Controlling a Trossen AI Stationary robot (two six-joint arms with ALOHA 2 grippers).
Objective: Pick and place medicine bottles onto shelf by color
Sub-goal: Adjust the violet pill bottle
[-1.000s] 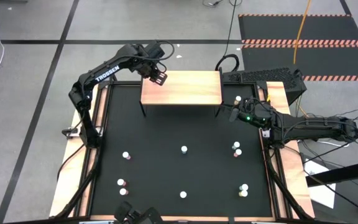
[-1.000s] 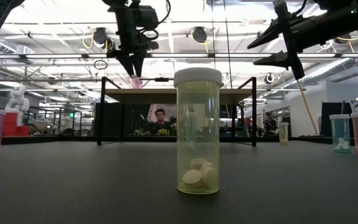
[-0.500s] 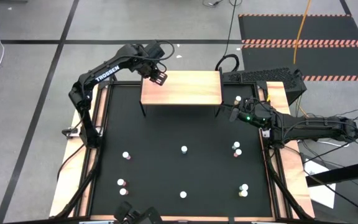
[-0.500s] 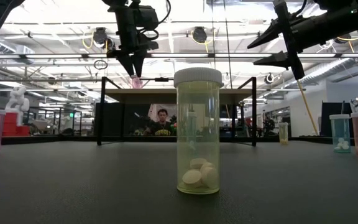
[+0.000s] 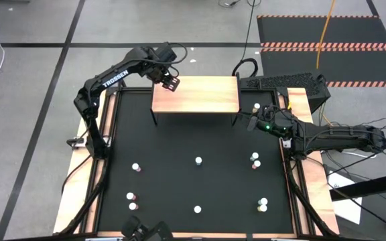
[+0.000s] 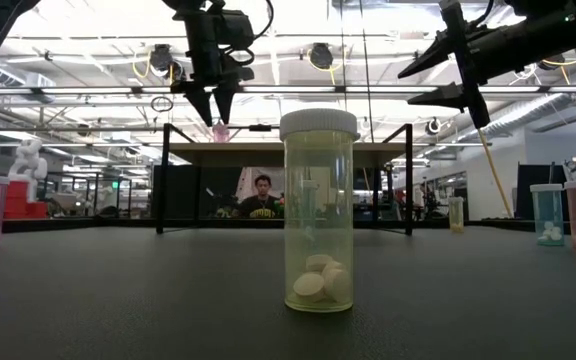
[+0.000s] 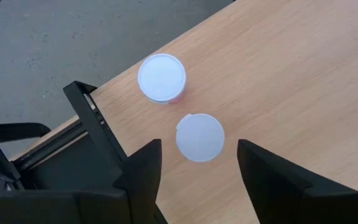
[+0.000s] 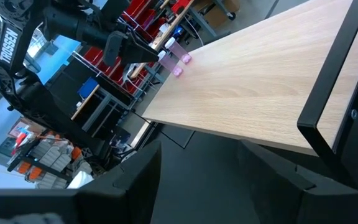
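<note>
The shelf [image 5: 196, 94] stands at the table's far middle. Two pink medicine bottles with white caps stand upright on its far left corner, one [image 7: 161, 78] beyond the other [image 7: 199, 137]. My left gripper [image 7: 199, 146] hangs above that corner, pointing steeply down and open. Its fingers stand on either side of the nearer bottle's cap, clear of it. In the low view this bottle [image 6: 220, 132] stands on the board just below the spread fingers [image 6: 213, 105]. My right gripper [image 5: 250, 122] hovers level off the shelf's right end, open and holding nothing.
Several more bottles stand scattered on the black mat: a yellow one [image 6: 318, 210] close to the low camera, pairs at the right [image 5: 255, 161] [image 5: 263, 204] and near left [image 5: 132, 201], and single ones [image 5: 136, 167] [image 5: 198, 161] [image 5: 256, 107]. The shelf's black legs [image 6: 165, 180] rise from the mat.
My left gripper has opened over the shelf's far left corner and let go of the pink bottle, which now stands on the board. The arm has kept its place.
</note>
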